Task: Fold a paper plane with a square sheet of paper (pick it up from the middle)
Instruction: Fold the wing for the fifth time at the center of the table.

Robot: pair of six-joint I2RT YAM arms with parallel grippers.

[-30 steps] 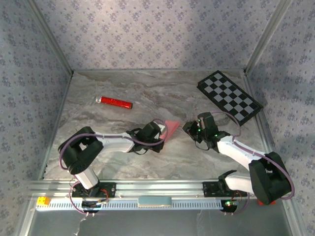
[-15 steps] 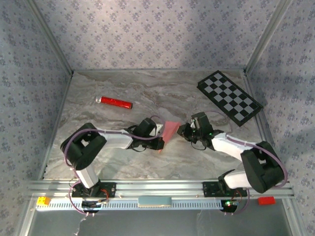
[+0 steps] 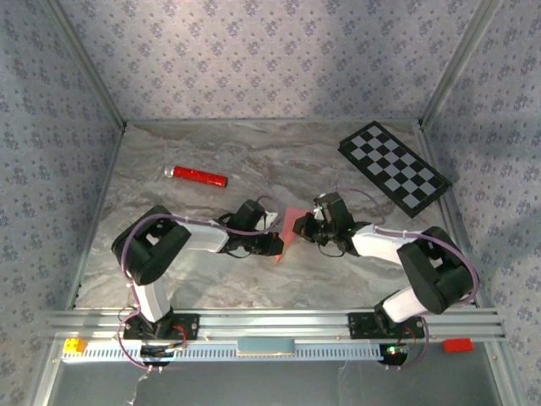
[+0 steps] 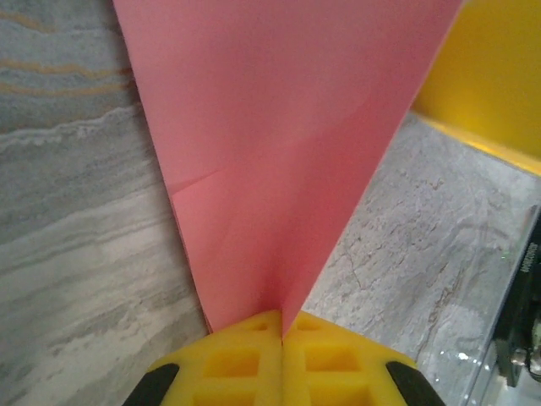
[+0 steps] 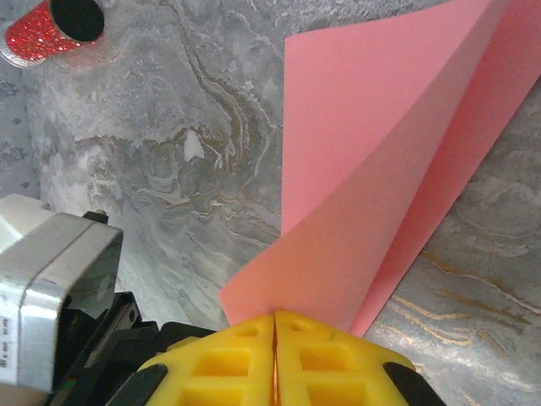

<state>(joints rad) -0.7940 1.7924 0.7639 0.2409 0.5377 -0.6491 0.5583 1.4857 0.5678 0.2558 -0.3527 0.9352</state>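
Both end effectors are pinched tight on the pink square sheet of paper (image 3: 292, 223). It sits mid-counter (image 3: 211, 283), a touch right of centre, and it's bent up rather than lying flat. The left end effector (image 3: 277, 243) has its yellow pads squeezed together on the sheet's near-left part, and its wrist view shows a faint crease across the paper. The right end effector (image 3: 308, 227) is clamped on the right side, where the sheet curls over into a loose fold. The red cylinder (image 3: 196, 176) lies well off to the far left, and the checkerboard (image 3: 395, 167) is at the far right.
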